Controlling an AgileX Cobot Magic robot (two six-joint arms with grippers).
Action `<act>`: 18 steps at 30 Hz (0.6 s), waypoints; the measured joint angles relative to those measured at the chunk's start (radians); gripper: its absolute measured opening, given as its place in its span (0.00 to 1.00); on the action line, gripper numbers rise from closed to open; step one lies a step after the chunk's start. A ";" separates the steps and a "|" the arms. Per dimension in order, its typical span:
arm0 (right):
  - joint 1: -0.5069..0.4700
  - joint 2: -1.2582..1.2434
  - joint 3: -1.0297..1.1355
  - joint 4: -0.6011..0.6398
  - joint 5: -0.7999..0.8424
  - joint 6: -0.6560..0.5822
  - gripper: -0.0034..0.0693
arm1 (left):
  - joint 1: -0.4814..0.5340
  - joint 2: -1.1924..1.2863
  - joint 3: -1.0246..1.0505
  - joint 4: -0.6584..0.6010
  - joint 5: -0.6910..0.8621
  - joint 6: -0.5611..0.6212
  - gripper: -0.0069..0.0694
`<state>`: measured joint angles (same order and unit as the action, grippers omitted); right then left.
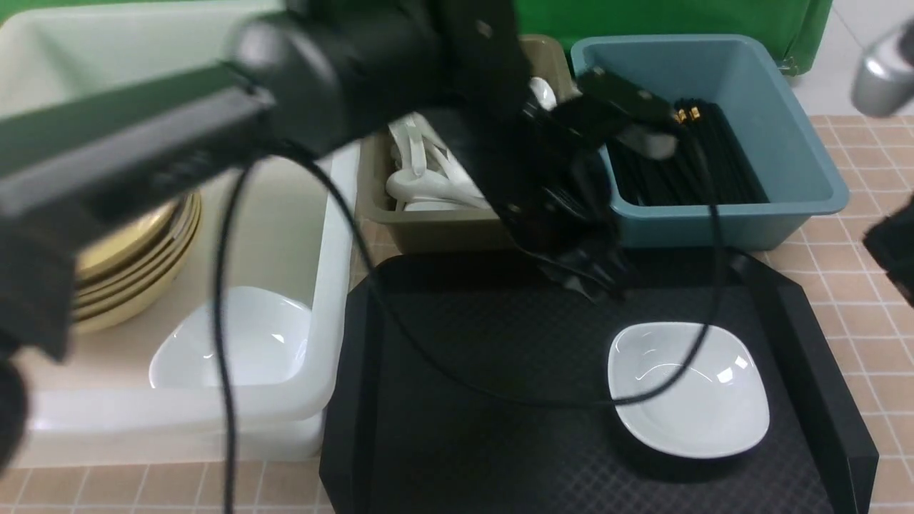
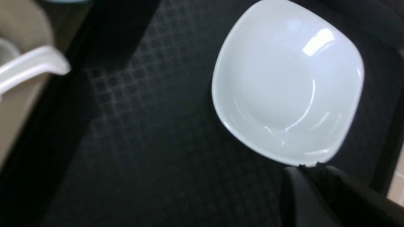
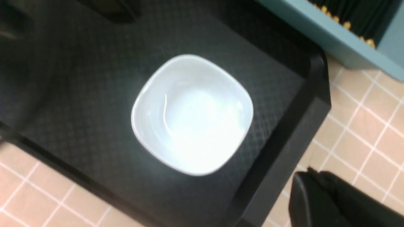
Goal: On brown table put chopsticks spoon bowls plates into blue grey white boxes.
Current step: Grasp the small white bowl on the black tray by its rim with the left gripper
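Observation:
One white plate (image 1: 689, 389) lies on the black tray, toward its right side. My left gripper (image 1: 596, 285) hangs over the tray's far edge, just behind that plate (image 2: 287, 85). In the left wrist view this gripper (image 2: 309, 166) is shut and holds nothing, its tips at the plate's rim. My right gripper (image 3: 311, 172) is shut and empty over the brown table (image 3: 363, 126), beside the tray's edge. Tan bowls (image 1: 136, 264) and another plate (image 1: 235, 343) sit in the white box (image 1: 335, 235). Spoons (image 1: 428, 185) fill the grey box (image 1: 443, 232). Black chopsticks (image 1: 685, 164) lie in the blue box (image 1: 792, 114).
The black tray (image 1: 464, 400) has raised walls on all sides. My left arm (image 1: 214, 121) crosses above the white box and the grey box, and its cable (image 1: 400, 335) droops over the tray. Part of the right arm (image 1: 892, 250) shows at the right edge.

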<state>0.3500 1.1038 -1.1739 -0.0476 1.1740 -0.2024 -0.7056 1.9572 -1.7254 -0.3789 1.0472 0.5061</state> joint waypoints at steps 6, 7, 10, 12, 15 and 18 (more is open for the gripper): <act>0.000 -0.030 0.032 0.000 -0.002 0.000 0.11 | -0.025 0.129 -0.053 0.019 -0.060 -0.078 0.47; 0.000 -0.030 0.032 0.000 -0.002 0.000 0.11 | -0.025 0.133 -0.054 0.019 -0.063 -0.082 0.48; 0.000 -0.030 0.032 0.000 -0.010 0.000 0.11 | -0.025 0.191 -0.054 0.019 -0.130 -0.116 0.70; 0.000 -0.030 0.032 0.000 -0.019 0.000 0.11 | -0.025 0.211 -0.054 0.019 -0.162 -0.131 0.77; 0.000 -0.030 0.032 0.000 -0.051 0.000 0.11 | -0.025 0.258 -0.054 0.017 -0.220 -0.149 0.87; 0.000 -0.030 0.032 0.000 -0.073 0.000 0.11 | -0.025 0.280 -0.056 -0.008 -0.228 -0.155 0.85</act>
<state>0.3500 1.0735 -1.1418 -0.0476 1.1008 -0.2024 -0.7309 2.2374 -1.7816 -0.3873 0.8192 0.3514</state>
